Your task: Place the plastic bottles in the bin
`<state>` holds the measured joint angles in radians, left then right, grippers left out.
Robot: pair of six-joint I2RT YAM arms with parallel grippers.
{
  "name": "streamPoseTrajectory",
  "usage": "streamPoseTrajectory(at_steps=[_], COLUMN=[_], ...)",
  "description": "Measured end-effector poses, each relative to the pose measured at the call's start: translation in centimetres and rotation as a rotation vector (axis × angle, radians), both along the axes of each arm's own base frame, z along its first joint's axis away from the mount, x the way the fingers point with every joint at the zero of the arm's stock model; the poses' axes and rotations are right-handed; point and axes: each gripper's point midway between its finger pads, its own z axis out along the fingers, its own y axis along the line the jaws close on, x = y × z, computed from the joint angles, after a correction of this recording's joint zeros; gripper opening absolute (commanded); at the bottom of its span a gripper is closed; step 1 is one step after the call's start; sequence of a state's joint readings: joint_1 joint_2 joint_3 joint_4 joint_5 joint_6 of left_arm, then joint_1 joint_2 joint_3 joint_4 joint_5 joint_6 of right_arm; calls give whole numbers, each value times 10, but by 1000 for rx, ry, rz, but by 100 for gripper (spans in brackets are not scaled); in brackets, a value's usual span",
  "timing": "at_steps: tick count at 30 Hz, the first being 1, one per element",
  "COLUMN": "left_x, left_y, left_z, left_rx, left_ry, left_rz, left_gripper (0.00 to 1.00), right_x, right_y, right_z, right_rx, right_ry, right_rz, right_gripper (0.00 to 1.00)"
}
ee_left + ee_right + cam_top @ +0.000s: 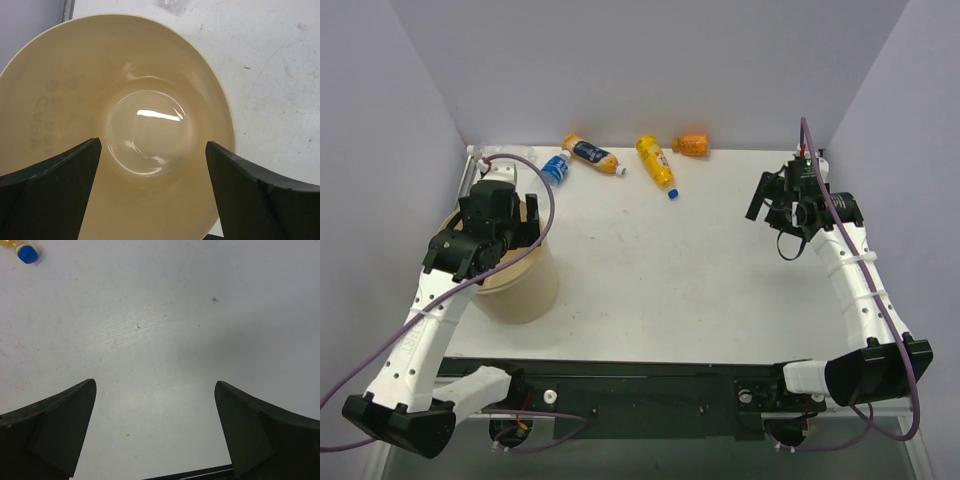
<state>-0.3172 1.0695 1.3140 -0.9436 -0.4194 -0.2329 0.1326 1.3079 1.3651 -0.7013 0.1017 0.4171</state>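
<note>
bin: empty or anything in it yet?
Empty. The left wrist view looks straight into the bin and shows only its bare glossy floor; all five bottles lie on the table.

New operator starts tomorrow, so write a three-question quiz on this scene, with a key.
1. How many plastic bottles lie on the table?
2. Which arm's gripper hangs over the bin: A left, B right, C neither?
3. True or false: a bottle already lies inside the bin.
Key: 1. five: clear, blue-labelled, dark-labelled, blue-capped, squat orange. 2. A, the left gripper, jaws open. 3. false, the bin is empty.
</note>
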Motion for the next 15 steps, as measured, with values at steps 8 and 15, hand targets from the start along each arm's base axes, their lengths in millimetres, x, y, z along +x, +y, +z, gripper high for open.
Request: streamPoseTrajectory(at_steps=[8,15], left_x=[-3,-5], left_y=[-11,-36], left_z=[18,45], left_rx=[-32,-136], left_ry=[4,-47], left_rz=[-67,-168], left_gripper=[97,97], right_x=[-1,-1], right_y=[3,12], right_z=[-8,-11], right_rx=[10,39], right_ry=[22,33], right_rz=[0,26], right_gripper=[100,100])
